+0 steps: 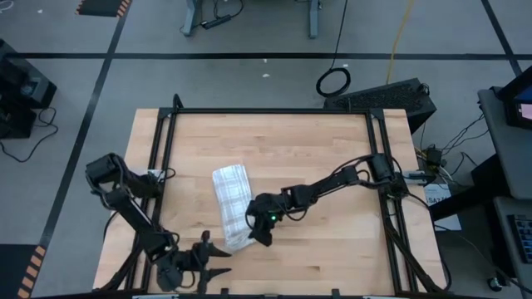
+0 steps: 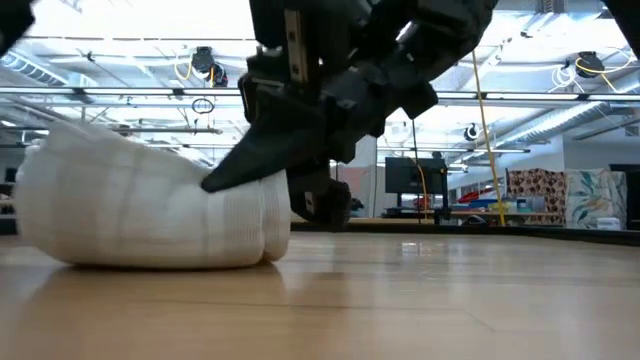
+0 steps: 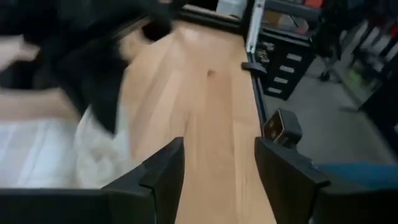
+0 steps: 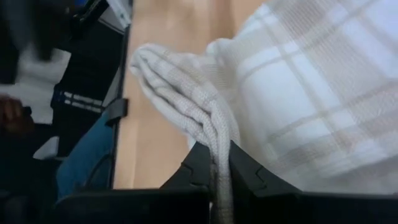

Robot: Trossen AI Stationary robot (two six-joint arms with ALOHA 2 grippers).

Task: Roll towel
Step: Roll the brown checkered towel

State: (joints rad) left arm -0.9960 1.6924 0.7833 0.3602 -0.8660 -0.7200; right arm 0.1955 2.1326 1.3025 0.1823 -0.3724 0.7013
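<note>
Now right gripper (image 4: 221,171) pinches towel (image 1: 232,203) edge on table (image 1: 332,166); left gripper (image 3: 217,168) parted, empty, just beside towel.

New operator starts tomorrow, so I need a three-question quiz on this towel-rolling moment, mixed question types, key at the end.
1. True or false: the right hand is shut on layered folds of the towel.
2. The left hand is: A) gripping the towel, B) open with only bare table between its fingers, C) out of sight.
3. Fill in: in the high view the towel lies as a long folded strip between the two ____.

Key: 1 true; 2 B; 3 arms.
</note>
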